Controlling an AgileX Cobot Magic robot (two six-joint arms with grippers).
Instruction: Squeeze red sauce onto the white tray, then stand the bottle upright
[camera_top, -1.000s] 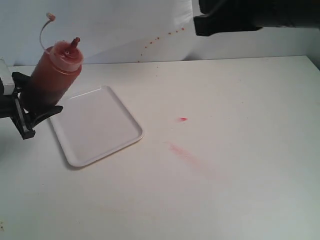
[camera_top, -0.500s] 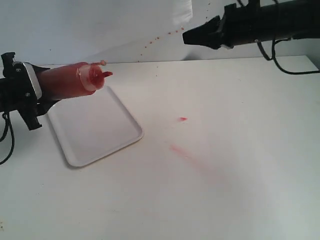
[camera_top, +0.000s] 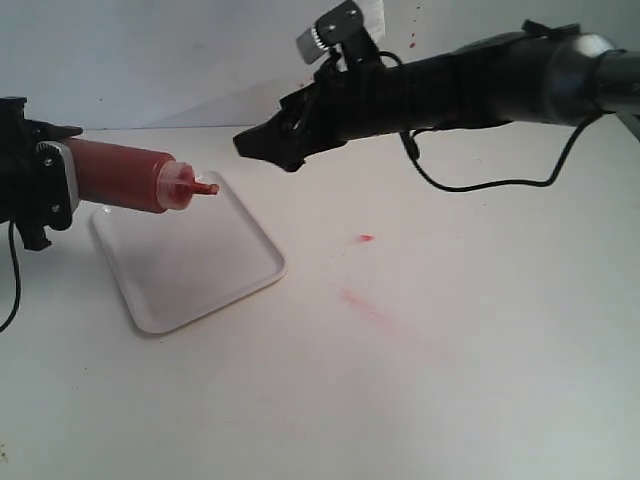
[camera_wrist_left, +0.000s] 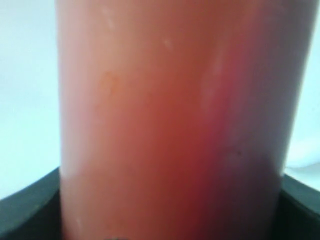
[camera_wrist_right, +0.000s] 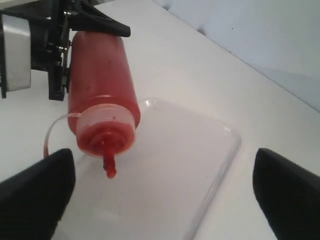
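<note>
The bottle (camera_top: 120, 175) lies about level above the white tray (camera_top: 200, 262), its red-stained nozzle (camera_top: 206, 188) pointing right over the tray's far part. My left gripper (camera_top: 40, 188) is shut on the bottle's base end. In the left wrist view the bottle (camera_wrist_left: 165, 115) fills the picture. My right gripper (camera_top: 262, 146) hangs above the tray's far corner and touches nothing. In the right wrist view it (camera_wrist_right: 165, 200) stands open, looking down on the bottle (camera_wrist_right: 100, 85), the nozzle (camera_wrist_right: 109, 162) and the bare tray (camera_wrist_right: 190, 165). No blob of red sauce shows on the tray.
A small bright red spot (camera_top: 366, 238) and a faint pinkish smear (camera_top: 362, 304) mark the white table (camera_top: 480, 330) to the right of the tray. The right arm (camera_top: 470, 85) and its cable span the back of the table. Red specks dot the back wall.
The left gripper has tipped the bottle from an upward slant to level, nozzle over the tray. The right arm has swung in from the top right to above the tray's far corner.
</note>
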